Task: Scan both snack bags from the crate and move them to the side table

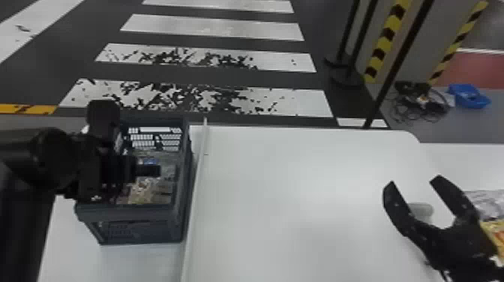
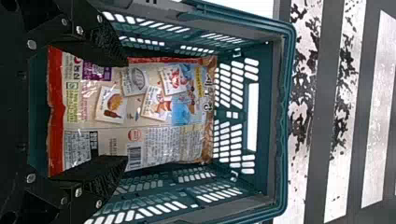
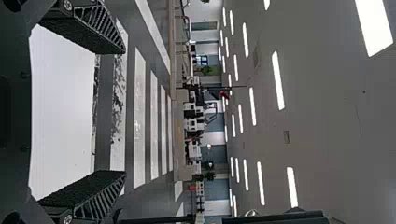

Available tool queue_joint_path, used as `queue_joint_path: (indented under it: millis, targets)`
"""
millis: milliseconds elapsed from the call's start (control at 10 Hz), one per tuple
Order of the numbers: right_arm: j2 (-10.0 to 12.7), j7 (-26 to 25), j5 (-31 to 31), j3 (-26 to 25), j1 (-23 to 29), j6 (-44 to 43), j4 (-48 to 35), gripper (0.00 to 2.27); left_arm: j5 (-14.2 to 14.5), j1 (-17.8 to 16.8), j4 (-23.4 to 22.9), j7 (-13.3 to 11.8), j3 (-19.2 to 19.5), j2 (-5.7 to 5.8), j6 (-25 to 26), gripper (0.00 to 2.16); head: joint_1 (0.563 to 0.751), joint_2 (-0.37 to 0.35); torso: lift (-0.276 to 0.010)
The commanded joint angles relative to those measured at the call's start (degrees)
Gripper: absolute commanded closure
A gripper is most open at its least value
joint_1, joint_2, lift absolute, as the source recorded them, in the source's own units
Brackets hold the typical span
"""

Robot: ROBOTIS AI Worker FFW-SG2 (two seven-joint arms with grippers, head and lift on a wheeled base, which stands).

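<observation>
One snack bag [image 2: 154, 107] lies in the open-topped crate [image 1: 127, 213], its printed back with the barcode facing up, its red end toward the crate's near wall and its brown end by the slotted far wall. The crate stands at the far edge of the white table [image 1: 285, 210], just left of a pale strip [image 1: 195, 183]. The left gripper [image 1: 157, 170] reaches inside the crate, its fingers parted, one over each long edge of the bag; it is not clenched. The right gripper [image 1: 413, 180] is spread wide and empty above the table's right part, a small pale rounded object [image 1: 423, 210] visible between its fingers. A second snack bag [image 1: 489, 204], silver and yellow, appears beside it at the head view's right edge, partly cut off.
</observation>
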Motion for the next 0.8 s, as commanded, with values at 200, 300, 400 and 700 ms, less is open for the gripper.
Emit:
queue_joint_path:
  millis: [200, 300, 400, 700]
  targets:
    - [-0.3, 0.0, -0.2, -0.6, 0.4, -1.5, 0.1, 0.07, -0.7, -4.7, 5.4, -0.3, -0.4, 0.04, -0.2, 0.32, 0.695, -0.073, -0.095]
    - [-0.4, 0.0, -0.4, -0.6, 0.3, -1.7, 0.1, 0.07, -2.1, -6.3, 8.1, -0.7, -0.6, -0.66, -0.2, 0.31, 0.695, -0.073, -0.095]
    - [-0.4, 0.0, -0.4, -0.6, 0.3, -1.9, 0.2, 0.07, -3.3, -7.0, 9.5, -0.8, -0.7, -1.19, -0.3, 0.31, 0.695, -0.073, -0.095]
    - [-1.2, 0.0, -0.6, 0.0, -1.4, -2.2, 1.7, 0.07, -5.8, -8.2, 13.4, -1.7, -0.3, -2.51, -1.6, 0.31, 0.695, -0.082, -0.095]
